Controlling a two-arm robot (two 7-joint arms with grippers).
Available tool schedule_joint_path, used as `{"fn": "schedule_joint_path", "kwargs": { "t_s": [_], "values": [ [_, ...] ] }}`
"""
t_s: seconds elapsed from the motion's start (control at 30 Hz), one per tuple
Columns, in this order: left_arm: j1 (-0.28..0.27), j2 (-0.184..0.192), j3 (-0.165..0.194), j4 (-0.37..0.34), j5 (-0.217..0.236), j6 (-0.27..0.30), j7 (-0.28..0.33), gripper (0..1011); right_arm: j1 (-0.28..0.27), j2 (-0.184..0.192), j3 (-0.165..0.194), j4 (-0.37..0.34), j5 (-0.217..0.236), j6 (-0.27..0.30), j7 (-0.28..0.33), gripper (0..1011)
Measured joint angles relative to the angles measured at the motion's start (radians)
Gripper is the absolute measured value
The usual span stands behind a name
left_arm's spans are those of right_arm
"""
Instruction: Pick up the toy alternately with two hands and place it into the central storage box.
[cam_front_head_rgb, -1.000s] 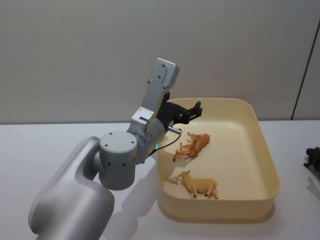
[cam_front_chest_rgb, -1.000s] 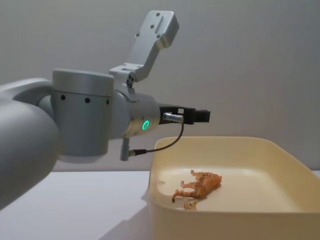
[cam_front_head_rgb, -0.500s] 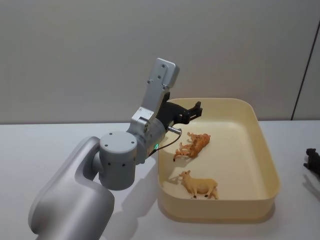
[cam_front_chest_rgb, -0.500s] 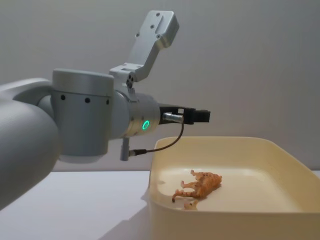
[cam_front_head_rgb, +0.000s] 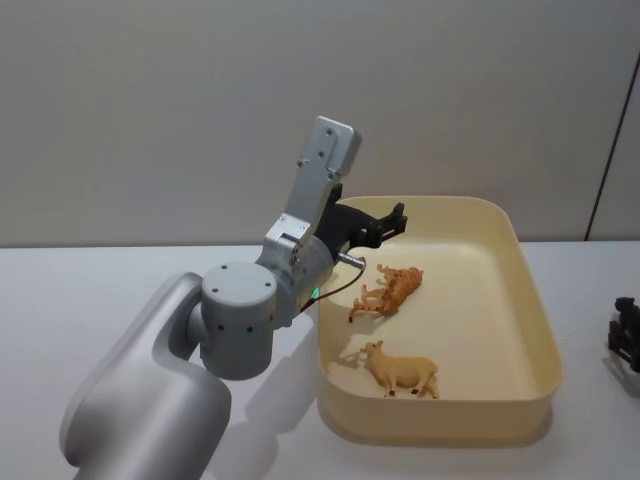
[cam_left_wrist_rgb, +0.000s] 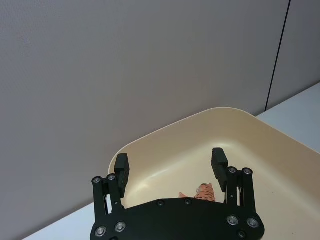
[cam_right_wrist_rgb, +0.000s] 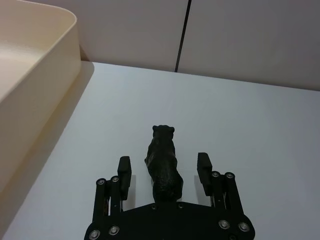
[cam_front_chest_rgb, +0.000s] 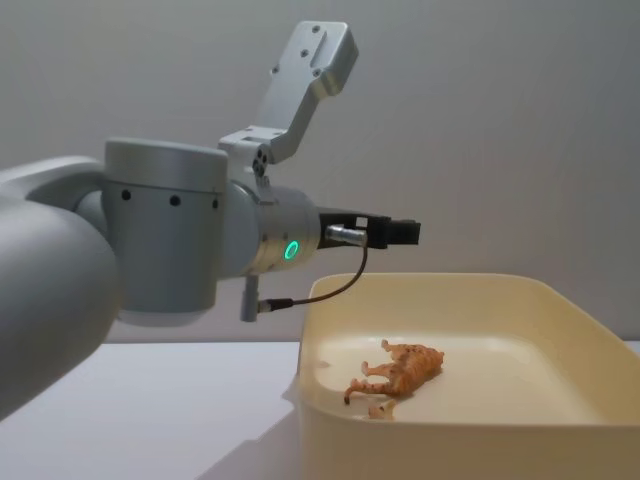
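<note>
Where the white worktop (cam_front_head_rgb: 120, 290) spreads widest, the bulky silver-grey left arm (cam_front_head_rgb: 215, 340) rises from its near left side, a green ring light (cam_front_chest_rgb: 291, 249) glowing on its wrist, and reaches toward the far left corner of the central storage box (cam_front_head_rgb: 535, 330). That box, a cream-yellow tub with rounded corners, sits at the middle-right of the worktop and holds two toy animals. An orange striped tiger toy (cam_front_head_rgb: 388, 289) lies on its side on the floor of the box in the far left part, legs pointing toward the left wall. A tan toy animal (cam_front_head_rgb: 400, 370), its kind hard to tell, stands nearer the front wall, apart from the tiger.

Above the far left rim hangs the left claw (cam_left_wrist_rgb: 170, 163), its two black flat fingers spread wide with nothing between them; through the left wrist view the tiger shows below, inside the box.

Off to the right of the box, near the right edge of the worktop, the right claw (cam_right_wrist_rgb: 163, 168) sits low, fingers spread on either side of a small black toy animal (cam_right_wrist_rgb: 163, 163) that stands on the worktop facing away from the wrist. Both pads stand clear of its flanks, so the toy is straddled, not gripped.
</note>
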Motion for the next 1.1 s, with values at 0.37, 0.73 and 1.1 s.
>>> {"fn": "schedule_joint_path", "kwargs": {
  "t_s": [0.37,0.73,1.1],
  "values": [
    [0.000,0.000,0.000,0.000,0.000,0.000,0.000,1001,0.017,-0.011,-0.009,0.028,-0.016,0.005,0.003,490],
    [0.000,0.000,0.000,0.000,0.000,0.000,0.000,1001,0.012,-0.012,-0.007,0.009,-0.013,-0.033,0.003,322],
    [0.000,0.000,0.000,0.000,0.000,0.000,0.000,1001,0.015,-0.020,-0.003,-0.059,0.014,-0.079,0.013,322]
  ]
}}
